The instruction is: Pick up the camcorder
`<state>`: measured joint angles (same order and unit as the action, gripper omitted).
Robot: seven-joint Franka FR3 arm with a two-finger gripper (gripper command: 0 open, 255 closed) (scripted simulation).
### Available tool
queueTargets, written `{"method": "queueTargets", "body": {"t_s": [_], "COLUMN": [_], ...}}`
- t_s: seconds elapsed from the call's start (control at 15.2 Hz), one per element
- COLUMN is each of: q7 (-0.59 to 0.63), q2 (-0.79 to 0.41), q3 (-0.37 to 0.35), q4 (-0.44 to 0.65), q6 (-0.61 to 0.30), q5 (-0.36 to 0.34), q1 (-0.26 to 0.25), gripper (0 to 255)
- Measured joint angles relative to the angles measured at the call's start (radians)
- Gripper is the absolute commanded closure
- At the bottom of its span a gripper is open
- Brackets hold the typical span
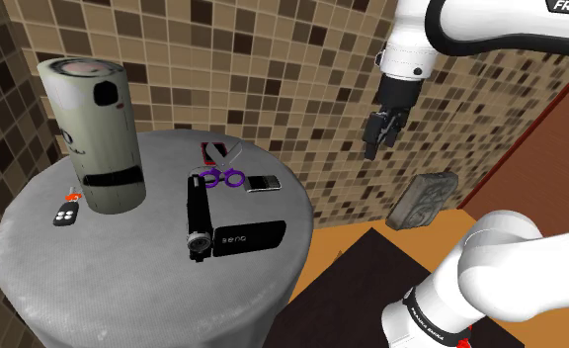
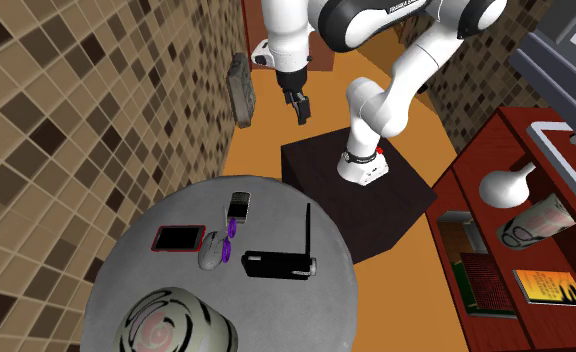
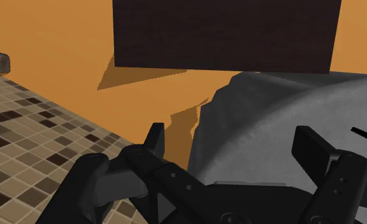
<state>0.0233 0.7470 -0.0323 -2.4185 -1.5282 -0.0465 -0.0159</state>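
Black two-finger claw point(image 1: 374, 146), fingers apart and empty, hangs above and beyond the round grey counter point(image 1: 124, 272), whose black boxy camcorder point(image 1: 235, 236) lies well down-left in the shoulder view, long body pointing front to back.

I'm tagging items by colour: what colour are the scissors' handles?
The scissors have purple handles; the shoulder view shows it best.

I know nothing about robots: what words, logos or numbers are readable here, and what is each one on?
"FRAN": white letters on the arm's black band, cut off by the shoulder view's edge.
Small lettering on the arm's lower link: too small to read.
Short white logo on the side of the camcorder: "benq".
Dark marks on the orange book: unreadable.
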Motion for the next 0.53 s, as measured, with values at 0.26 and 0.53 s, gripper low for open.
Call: {"method": "queueTargets", "body": {"t_s": [0.26,0.53], "q7": [0.067,0.194], "q2": [-0.022,-0.093], "q3": [-0.042,-0.123], "q4": [-0.005,-0.002], "q6": [-0.027,-0.099], "q5": [0.041,0.112], "q1": [-0.011,-0.029], "gripper": [0,0]}}
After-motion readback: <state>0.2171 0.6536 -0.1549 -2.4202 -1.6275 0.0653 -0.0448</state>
